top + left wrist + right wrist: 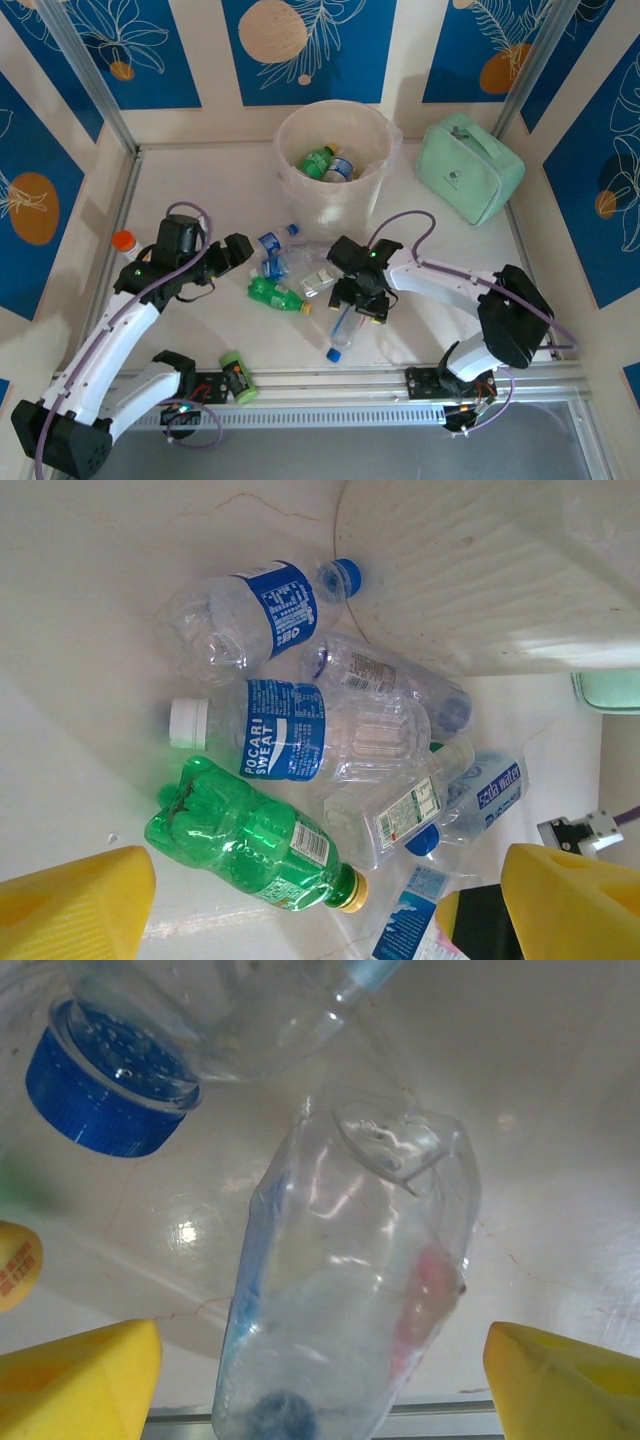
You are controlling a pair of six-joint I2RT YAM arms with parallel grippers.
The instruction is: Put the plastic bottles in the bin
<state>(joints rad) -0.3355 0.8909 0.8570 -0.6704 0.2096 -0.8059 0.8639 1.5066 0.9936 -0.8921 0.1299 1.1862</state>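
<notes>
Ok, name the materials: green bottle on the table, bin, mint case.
Green bottle: thin glossy translucent plastic, with creased walls. Bin: likely rigid matte cream plastic, lined with a filmy bag. Case: soft matte fabric or faux leather; can't tell which.

Mint-green case [470, 168], orange-capped jar [124, 242], green can [235, 377]

Lighting bright, even, from overhead; shadows soft and short. Glare spot on table [185, 1232] in right wrist view; close bottle [350, 1290] there slightly out of focus.
</notes>
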